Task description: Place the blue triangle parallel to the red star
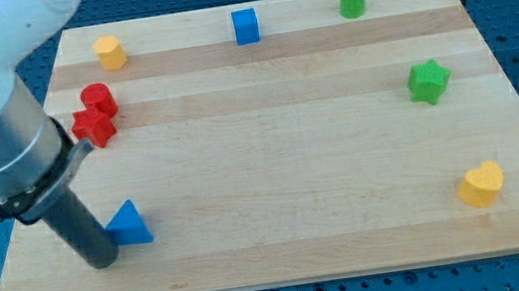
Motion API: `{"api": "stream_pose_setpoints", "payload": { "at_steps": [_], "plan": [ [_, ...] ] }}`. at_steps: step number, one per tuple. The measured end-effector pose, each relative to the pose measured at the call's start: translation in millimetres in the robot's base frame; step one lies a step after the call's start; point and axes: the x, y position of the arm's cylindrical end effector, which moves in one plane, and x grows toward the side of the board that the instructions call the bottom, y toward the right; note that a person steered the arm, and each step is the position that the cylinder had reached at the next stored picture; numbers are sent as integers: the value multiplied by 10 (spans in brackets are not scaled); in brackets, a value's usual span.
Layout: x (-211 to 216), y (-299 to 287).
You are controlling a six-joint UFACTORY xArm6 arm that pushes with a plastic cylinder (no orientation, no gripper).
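Note:
The blue triangle point(129, 224) lies near the board's lower left corner. My tip point(102, 261) rests on the board just left of and below it, touching or nearly touching its left side. The red star point(93, 126) lies higher up by the left edge, with a red cylinder point(98, 98) touching it from above. The arm's white and grey body hides part of the board's left edge.
A yellow block point(110, 52), a blue cube point(245, 26) and a green cylinder point(352, 0) line the view's top edge. A green star point(428, 81) sits at the right, a yellow heart point(482, 184) at the lower right. The wooden board point(292, 161) ends just below my tip.

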Motion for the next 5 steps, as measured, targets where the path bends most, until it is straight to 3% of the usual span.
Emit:
{"api": "stream_pose_setpoints", "payload": {
  "at_steps": [1, 3, 5],
  "plan": [
    [-165, 283],
    [-1234, 492],
    [-1937, 1079]
  ]
}}
